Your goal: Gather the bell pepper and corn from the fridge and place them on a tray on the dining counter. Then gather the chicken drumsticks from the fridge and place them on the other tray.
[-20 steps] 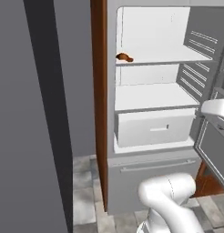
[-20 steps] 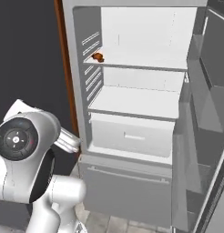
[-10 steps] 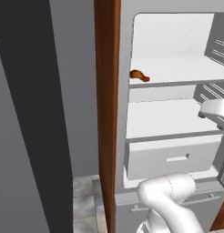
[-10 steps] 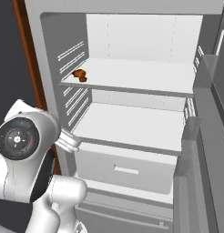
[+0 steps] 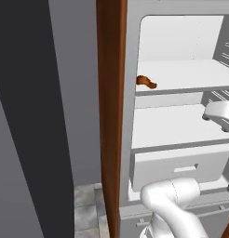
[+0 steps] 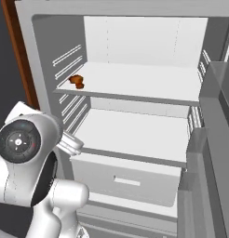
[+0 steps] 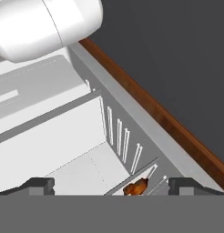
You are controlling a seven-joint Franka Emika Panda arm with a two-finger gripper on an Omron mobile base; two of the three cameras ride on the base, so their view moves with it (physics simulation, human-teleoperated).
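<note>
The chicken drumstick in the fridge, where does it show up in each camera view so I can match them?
Left base view: chicken drumstick at the left end of the upper shelf, centre of the picture.
Right base view: chicken drumstick at the left end of the upper shelf, upper left.
Hand view: chicken drumstick at bottom centre.
Shared landmark: the brown wood panel beside the fridge.

A kitchen: an open fridge (image 6: pixel 135 83) with white shelves and a drawer (image 6: pixel 128 179), framed by a brown wood cabinet panel (image 5: pixel 111 116).
</note>
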